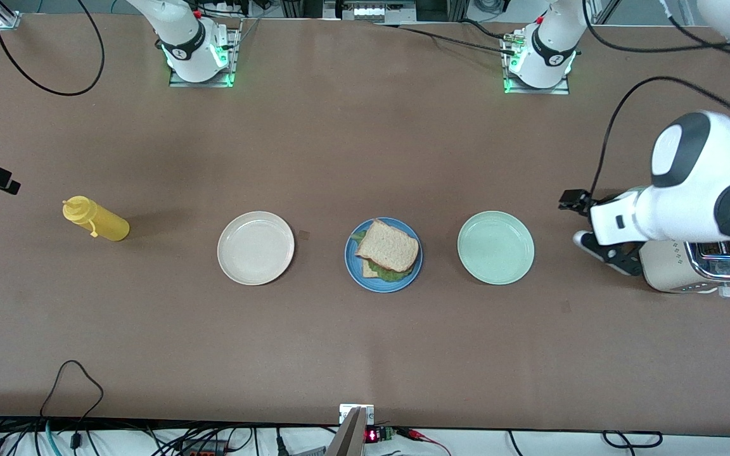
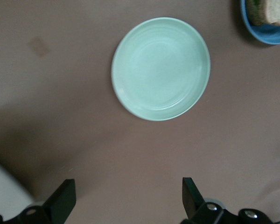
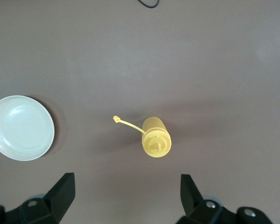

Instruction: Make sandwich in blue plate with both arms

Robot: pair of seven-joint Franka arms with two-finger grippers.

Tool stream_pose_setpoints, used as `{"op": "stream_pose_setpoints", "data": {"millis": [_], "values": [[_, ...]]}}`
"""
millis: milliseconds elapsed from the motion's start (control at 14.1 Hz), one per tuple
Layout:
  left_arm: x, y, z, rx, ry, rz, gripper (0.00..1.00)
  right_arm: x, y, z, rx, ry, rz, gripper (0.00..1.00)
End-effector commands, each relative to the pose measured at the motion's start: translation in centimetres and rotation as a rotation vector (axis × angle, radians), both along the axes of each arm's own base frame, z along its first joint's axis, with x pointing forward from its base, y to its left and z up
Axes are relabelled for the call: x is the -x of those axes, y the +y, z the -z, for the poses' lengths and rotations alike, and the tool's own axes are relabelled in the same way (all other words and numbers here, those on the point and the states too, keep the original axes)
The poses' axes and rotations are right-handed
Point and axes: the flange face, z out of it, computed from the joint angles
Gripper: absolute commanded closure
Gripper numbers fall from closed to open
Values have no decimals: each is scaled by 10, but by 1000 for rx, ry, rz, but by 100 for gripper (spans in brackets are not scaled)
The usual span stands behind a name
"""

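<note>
Front view: sandwich [image 1: 387, 250] inside blue plate [image 1: 353, 259] rim — both grippers [image 2: 128, 196] [image 3: 126, 193] spread, empty.

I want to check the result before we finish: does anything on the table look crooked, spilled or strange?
Only a small thing: on the blue plate, the sandwich has its top slice turned askew over the lower one, and lettuce pokes out at the edges. The yellow bottle has its cap hanging off by its strap. Nothing looks spilled.

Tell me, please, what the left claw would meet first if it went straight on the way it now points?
Probably bare table: the open left claw points down, short of the pale green plate, though depth is unclear.
</note>
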Motion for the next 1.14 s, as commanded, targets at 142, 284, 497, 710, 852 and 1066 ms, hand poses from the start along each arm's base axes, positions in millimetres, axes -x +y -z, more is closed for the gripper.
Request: {"op": "stream_pose_setpoints", "data": {"millis": [142, 284, 497, 710, 852, 1066], "values": [[42, 34, -112, -155, -167, -92, 0, 8, 21, -5, -6, 2, -29, 0], [65, 49, -142, -116, -205, -216, 0, 26, 22, 3, -15, -18, -24, 0], [81, 56, -174, -55, -247, -311, 0, 58, 20, 8, -10, -25, -31, 0], [84, 57, -178, -58, -248, -314, 0, 73, 23, -1, -14, -28, -36, 0], [84, 58, -178, -61, -248, -315, 0, 76, 23, -1, -15, -15, -38, 0], [85, 58, -178, -63, -239, -316, 0, 77, 32, -1, -3, 25, -57, 0]]}}
